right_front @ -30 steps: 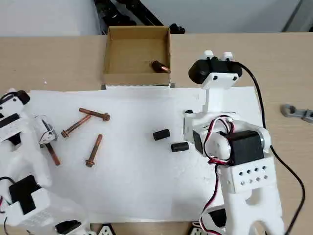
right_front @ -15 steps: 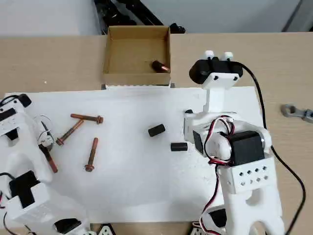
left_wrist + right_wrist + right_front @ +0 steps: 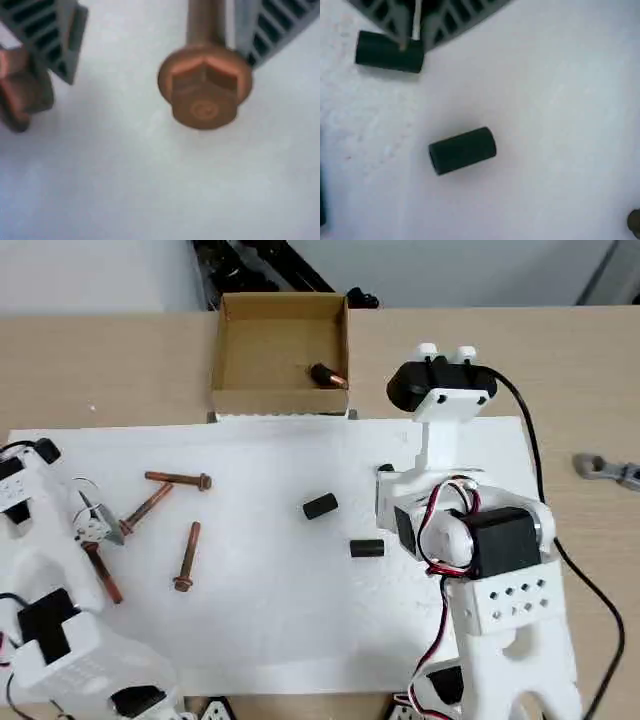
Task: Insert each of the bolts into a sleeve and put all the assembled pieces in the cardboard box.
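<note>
My left gripper [image 3: 155, 45] is open low over the white mat, straddling a copper bolt [image 3: 205, 92] whose shaft lies against one finger [image 3: 270, 25]; the high view shows this bolt [image 3: 103, 575] at the mat's left side. Another bolt head [image 3: 20, 95] lies just outside the other finger. Two more bolts [image 3: 178, 479], [image 3: 147, 508], [image 3: 187, 556] lie nearby. Two black sleeves [image 3: 320, 506], [image 3: 367, 548] rest mid-mat. My right gripper [image 3: 412, 40] is shut, its tip touching one sleeve [image 3: 390, 51]; the other sleeve [image 3: 462, 150] lies apart. The cardboard box [image 3: 232, 350] holds one assembled piece [image 3: 328, 376].
The white mat [image 3: 300, 640] covers most of the table in front of the box. The right arm's body [image 3: 470, 540] stands over the mat's right part. A metal wrench [image 3: 605, 470] lies on the bare table at the far right.
The mat slid left, carrying the bolts and sleeves with it. My left gripper shifted and its fingers spread over the bolt. The sleeve by my right gripper moved slightly toward the front.
</note>
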You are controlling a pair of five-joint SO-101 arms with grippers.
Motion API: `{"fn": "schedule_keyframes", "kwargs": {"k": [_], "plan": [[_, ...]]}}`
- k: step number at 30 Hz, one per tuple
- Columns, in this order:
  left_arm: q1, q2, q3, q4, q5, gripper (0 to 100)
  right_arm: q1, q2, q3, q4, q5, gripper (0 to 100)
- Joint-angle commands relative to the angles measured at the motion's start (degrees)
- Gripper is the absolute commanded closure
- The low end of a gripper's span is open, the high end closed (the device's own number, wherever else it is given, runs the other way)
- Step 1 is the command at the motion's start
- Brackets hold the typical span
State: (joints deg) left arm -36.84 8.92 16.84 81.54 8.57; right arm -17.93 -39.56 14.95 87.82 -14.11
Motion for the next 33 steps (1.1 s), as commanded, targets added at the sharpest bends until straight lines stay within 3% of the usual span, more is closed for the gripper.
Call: {"fn": "schedule_keyframes", "kwargs": {"k": [1,13,22,28,33], "plan": [[0.3,-0.5,-1.6,-0.5,-0.2,79,-0.4,-1.3,-0.2,-0.3,-0.5,99.4],[-0.2,-0.5,3.3,-3.1,0.2,80,-0.4,-1.3,-0.2,-0.3,-0.6,99.4],[-0.2,-0.5,8.2,-10.1,0.3,94,-0.4,-1.3,-0.2,-0.3,-0.6,99.4],[-0.2,-1.1,7.7,-7.7,0.0,99,-0.4,-1.3,-0.2,-0.3,-0.6,99.4],[0.1,-1.1,-1.0,3.1,-0.2,99,-0.4,-1.3,-0.2,-0.3,-0.6,99.4]]}}
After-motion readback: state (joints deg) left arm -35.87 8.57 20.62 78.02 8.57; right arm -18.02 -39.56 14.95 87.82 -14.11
